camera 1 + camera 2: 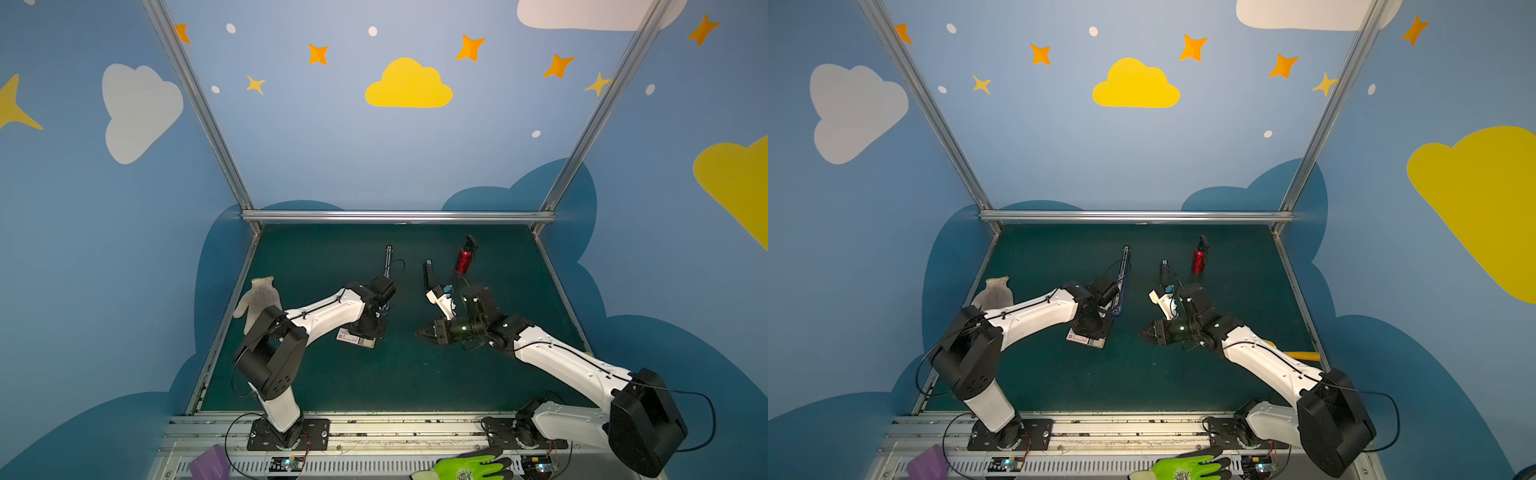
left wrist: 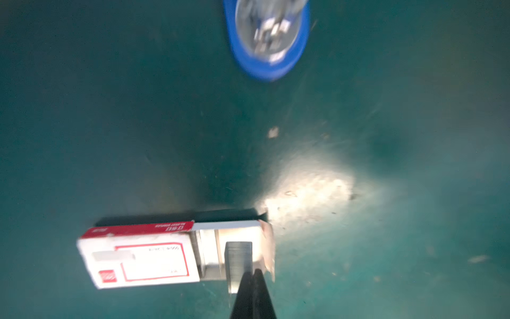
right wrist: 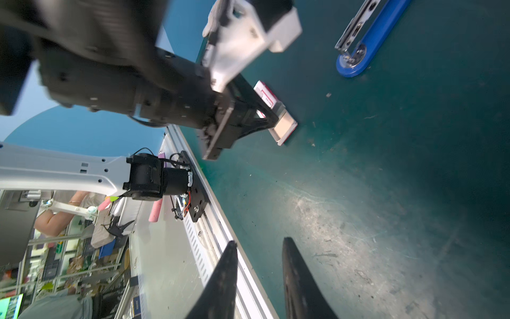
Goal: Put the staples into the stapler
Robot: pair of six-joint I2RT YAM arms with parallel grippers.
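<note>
Green matting [image 1: 415,374] under blue cloud-painted walls carries the small flat white cardboard staples box [image 2: 138,256] with red trim. Its tan tray [image 2: 234,234] is slid out, near the opened blue-based metal stapler [image 3: 367,41]. The left gripper [image 2: 252,276] has its black jaws pressed together at the end of the grey staple strip [image 2: 238,255]; whether it truly pinches it is unclear. The right gripper [image 3: 259,243] hangs well apart, jaws parted and empty. Such a shallow end-grip could let the brittle strip snap or slip free, or drag the light box along.
</note>
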